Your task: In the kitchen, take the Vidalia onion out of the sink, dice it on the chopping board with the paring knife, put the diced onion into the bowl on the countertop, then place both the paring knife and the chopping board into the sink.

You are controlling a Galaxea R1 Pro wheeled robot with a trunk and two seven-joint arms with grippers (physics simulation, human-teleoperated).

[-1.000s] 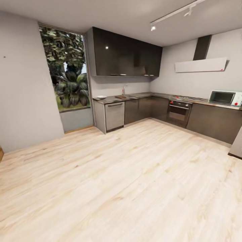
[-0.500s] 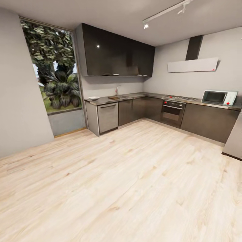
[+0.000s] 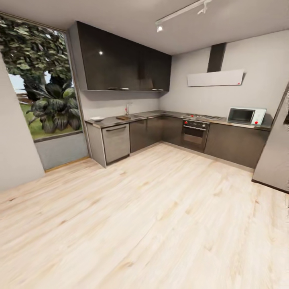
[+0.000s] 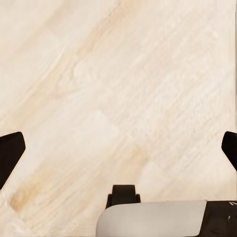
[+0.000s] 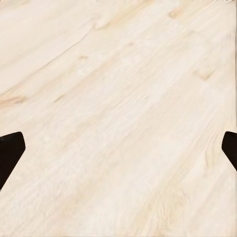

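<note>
Light wood floor (image 3: 160,216) spreads before the kitchen's grey countertop (image 3: 108,120); there the dark chopping board (image 3: 123,117) lies beside the sink's tap (image 3: 127,108); both grippers' jaws gape wide, empty

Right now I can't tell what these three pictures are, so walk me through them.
They come from a simulated wheeled robot with two arms. The large picture is its head camera, looking across a wood floor at a kitchen. On the far countertop sit a white bowl and a brown chopping board, beside the tap over the sink; farther along are a stove and a microwave. The other two are wrist cameras aimed down at the floor. The dark tips at each picture's edges are fingers of the left gripper and the right gripper, spread wide and holding nothing.
</note>
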